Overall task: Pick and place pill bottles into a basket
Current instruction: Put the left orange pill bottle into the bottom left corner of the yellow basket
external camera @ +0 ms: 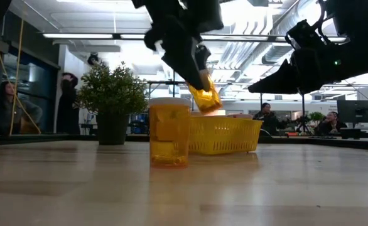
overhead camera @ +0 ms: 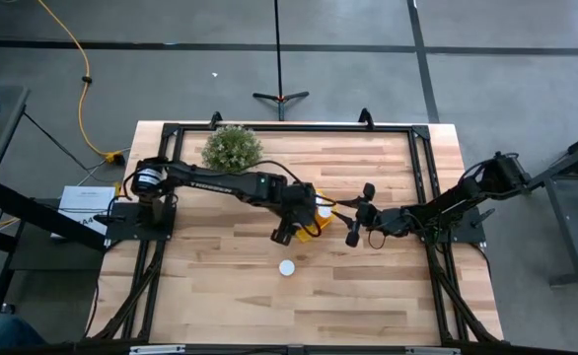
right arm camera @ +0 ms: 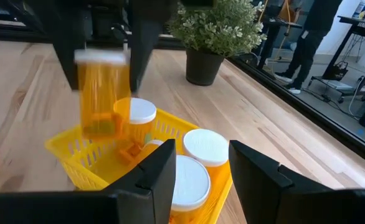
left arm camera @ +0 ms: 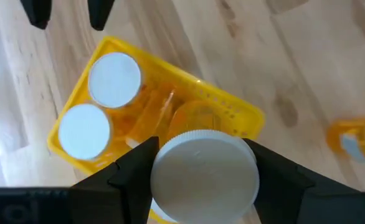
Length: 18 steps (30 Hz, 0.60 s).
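The left pincer (left arm camera: 198,171) is clamped on a pill bottle (left arm camera: 204,174) by its white cap, holding it just above the yellow basket (left arm camera: 229,106), where other bottles already stand. The right pincer (right arm camera: 201,168), fingers apart and empty, hangs near the basket. One more bottle (external camera: 169,132) stands alone on the desk (overhead camera: 368,296), near the basket.

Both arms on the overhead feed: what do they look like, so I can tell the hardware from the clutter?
Both arms are dark, nearly black, built of slim jointed links. The left arm carries a pale marking along its forearm link and a light-coloured ring at its base joint. The right arm is plain dark with black cabling at its base. Each ends in two flat, dark, wedge-shaped jaws.
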{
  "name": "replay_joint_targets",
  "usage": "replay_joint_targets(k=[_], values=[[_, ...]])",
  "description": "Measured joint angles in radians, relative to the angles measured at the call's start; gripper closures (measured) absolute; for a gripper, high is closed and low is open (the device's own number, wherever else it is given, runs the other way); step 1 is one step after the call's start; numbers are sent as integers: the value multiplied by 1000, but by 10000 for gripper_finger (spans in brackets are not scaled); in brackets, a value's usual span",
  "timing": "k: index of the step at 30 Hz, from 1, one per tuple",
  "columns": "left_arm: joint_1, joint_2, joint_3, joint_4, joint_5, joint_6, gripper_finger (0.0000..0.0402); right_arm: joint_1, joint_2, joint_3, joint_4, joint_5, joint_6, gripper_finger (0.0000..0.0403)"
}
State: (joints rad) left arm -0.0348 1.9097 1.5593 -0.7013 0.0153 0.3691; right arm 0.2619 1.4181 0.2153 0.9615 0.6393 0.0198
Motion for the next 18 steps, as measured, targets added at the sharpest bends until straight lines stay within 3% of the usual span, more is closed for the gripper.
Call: replay_joint_targets(k=[12,18], values=[[-4,53,-1,-9,14,0,161,0,0,0,-14,-7,1,263],[-5,53,-1,-5,20,0,99,0,0,0,-15,-7,2,263]])
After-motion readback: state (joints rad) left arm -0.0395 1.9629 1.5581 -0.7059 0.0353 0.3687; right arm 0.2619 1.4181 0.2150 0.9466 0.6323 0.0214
